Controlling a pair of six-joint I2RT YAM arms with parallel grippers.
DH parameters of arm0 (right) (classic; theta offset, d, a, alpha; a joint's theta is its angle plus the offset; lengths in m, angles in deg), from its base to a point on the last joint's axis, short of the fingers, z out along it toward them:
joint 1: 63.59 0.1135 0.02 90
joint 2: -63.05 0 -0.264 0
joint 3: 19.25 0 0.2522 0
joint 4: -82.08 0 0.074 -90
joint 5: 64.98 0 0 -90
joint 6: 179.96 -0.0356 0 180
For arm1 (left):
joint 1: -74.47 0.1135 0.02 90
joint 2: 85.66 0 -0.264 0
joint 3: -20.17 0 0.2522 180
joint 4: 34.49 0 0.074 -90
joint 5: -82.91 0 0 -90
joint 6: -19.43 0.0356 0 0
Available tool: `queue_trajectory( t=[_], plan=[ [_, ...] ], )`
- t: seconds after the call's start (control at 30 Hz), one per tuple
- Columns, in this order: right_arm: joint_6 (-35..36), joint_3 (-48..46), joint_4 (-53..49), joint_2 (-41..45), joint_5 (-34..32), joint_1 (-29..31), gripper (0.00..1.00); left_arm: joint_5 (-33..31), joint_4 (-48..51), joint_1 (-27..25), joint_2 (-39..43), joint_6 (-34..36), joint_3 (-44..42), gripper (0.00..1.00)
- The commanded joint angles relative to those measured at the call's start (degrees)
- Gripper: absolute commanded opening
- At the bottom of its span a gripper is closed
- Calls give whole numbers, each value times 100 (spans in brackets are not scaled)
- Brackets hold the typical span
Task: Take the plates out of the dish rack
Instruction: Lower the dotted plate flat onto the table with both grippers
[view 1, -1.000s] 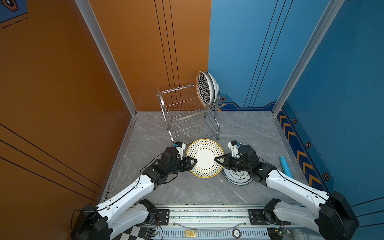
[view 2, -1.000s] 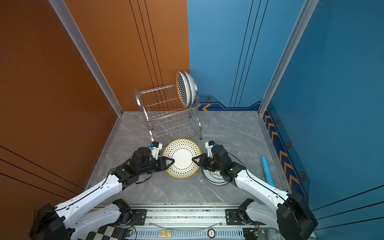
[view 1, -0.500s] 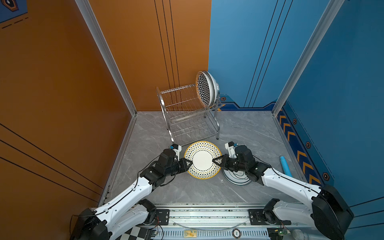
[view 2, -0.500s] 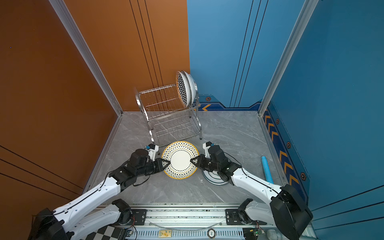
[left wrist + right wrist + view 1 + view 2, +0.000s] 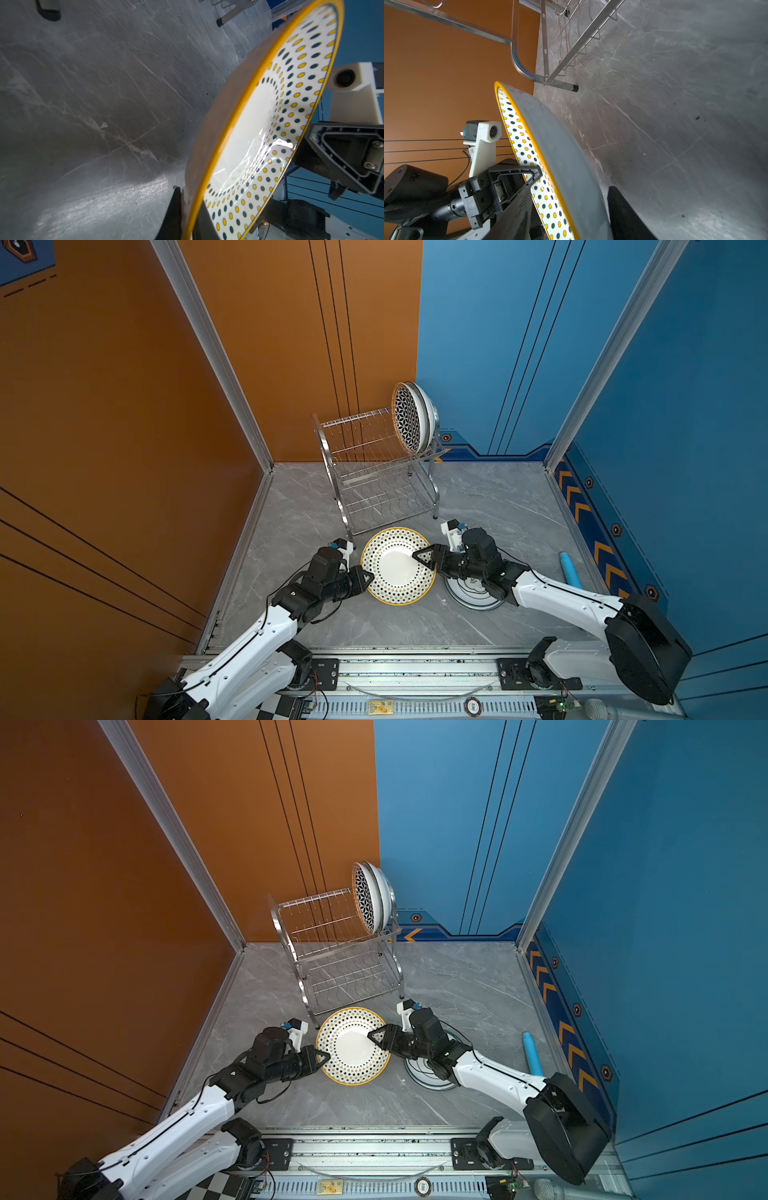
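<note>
The dotted plate point(image 5: 397, 568) is a round, glazed white dish with a yellow edge and rings of black and yellow dots around a plain centre. It is held low over the grey veined counter point(image 5: 498, 506), just in front of the shiny steel-wire dish rack point(image 5: 374, 472). The left fingers point(image 5: 361, 578) are clenched on one rim; the right fingers point(image 5: 426, 556) straddle the opposite rim, grip not determinable.

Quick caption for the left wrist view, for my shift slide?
Left gripper pinches the near rim of the dotted plate; right gripper straddles the opposite rim, grey table behind.
</note>
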Motion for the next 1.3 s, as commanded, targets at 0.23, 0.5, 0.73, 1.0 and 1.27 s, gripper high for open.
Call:
queue_trajectory(
  t=[0.23, 0.5, 0.73, 1.0, 1.27],
  plan=[
    [-147, 431, 988, -505, 413, 40, 59, 354, 94, 293, 231, 53, -138, 0],
    [-211, 565, 930, -807, 269, 221, 65, 618, 266, 644, 528, -57, -191, 0],
    [-127, 707, 373, -973, -216, 241, 67, 776, 412, 825, 768, -82, -215, 0],
    [-274, 867, 413, -1412, -229, 265, 68, 840, 428, 878, 812, -116, -225, 0],
    [17, 1066, -127, -1494, -674, 241, 72, 886, 709, 1040, 903, -86, -215, 0]
  ],
)
